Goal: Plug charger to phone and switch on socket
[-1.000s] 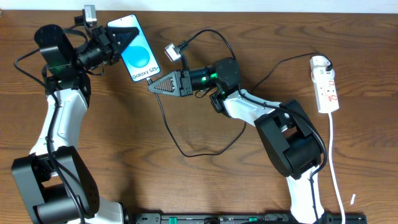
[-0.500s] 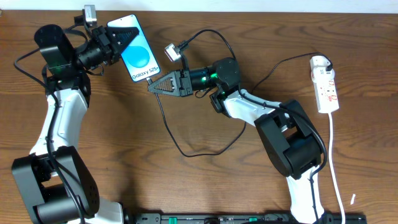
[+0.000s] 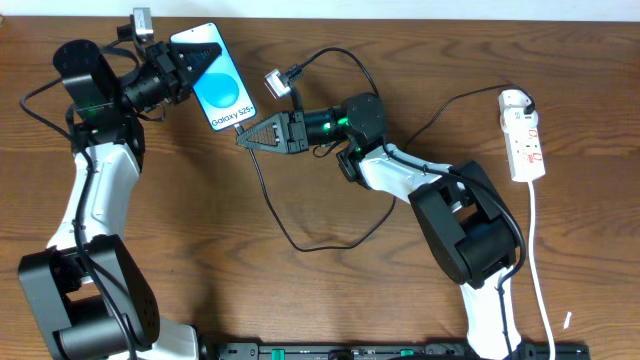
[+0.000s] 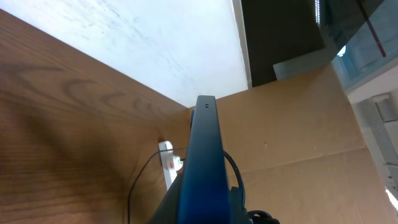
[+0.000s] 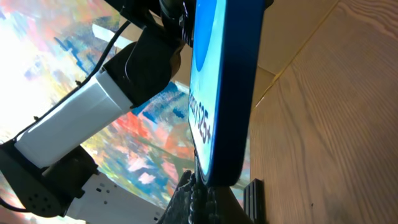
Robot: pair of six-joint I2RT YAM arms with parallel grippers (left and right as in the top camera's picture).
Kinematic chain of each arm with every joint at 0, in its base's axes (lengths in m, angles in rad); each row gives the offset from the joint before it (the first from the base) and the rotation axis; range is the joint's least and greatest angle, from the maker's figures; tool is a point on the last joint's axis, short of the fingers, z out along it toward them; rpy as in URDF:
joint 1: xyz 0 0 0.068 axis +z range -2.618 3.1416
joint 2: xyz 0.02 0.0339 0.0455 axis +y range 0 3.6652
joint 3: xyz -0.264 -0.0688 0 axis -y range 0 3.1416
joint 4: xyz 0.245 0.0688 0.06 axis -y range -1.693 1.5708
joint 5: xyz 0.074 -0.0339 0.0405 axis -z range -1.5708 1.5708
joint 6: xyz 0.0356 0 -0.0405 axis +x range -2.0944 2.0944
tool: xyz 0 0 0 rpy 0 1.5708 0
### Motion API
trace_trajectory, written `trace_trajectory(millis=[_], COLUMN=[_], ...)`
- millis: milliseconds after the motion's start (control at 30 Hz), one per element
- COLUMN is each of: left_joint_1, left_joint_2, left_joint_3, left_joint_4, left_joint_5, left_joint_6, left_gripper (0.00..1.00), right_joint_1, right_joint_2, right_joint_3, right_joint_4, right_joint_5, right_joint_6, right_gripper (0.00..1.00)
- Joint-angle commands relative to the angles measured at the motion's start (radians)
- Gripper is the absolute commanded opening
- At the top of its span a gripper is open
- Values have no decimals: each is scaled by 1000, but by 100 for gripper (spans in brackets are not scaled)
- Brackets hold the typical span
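The phone, its light blue screen reading "Galaxy S25+", is held tilted above the table's back left, and my left gripper is shut on its upper end. The left wrist view sees the phone edge-on. My right gripper is at the phone's bottom edge, shut on the connector end of the charger, right under the phone. Whether the tip is seated cannot be told. The black charger cable loops across the table toward the white socket at the far right.
The socket's white cord runs down the right side to the front edge. A thin black camera cable arches above my right arm. In the left wrist view the socket lies beyond the phone, with brown cardboard behind it.
The left gripper and the phone have stayed in place. The right gripper stays at the phone's bottom edge.
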Motion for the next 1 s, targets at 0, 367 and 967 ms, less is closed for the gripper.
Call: trace_trajectory(millis=[0,367,967], left_joint_1=[2,1,2], left_joint_2=[-17,-17,-17], left_joint_3=[14,14,14], left_joint_4=[8,7,8], left_joint_5=[31,31,30], left_joint_6=[2,3,3], left_gripper=[8,7,8], right_joint_1=[6,10,9], right_joint_2=[1,1,0], right_joint_3=[6,6,6], right_joint_4=[5,1,2], right_joint_5=[73,119,151], right_joint_6=[12,31,40], right_gripper=[1,1,5])
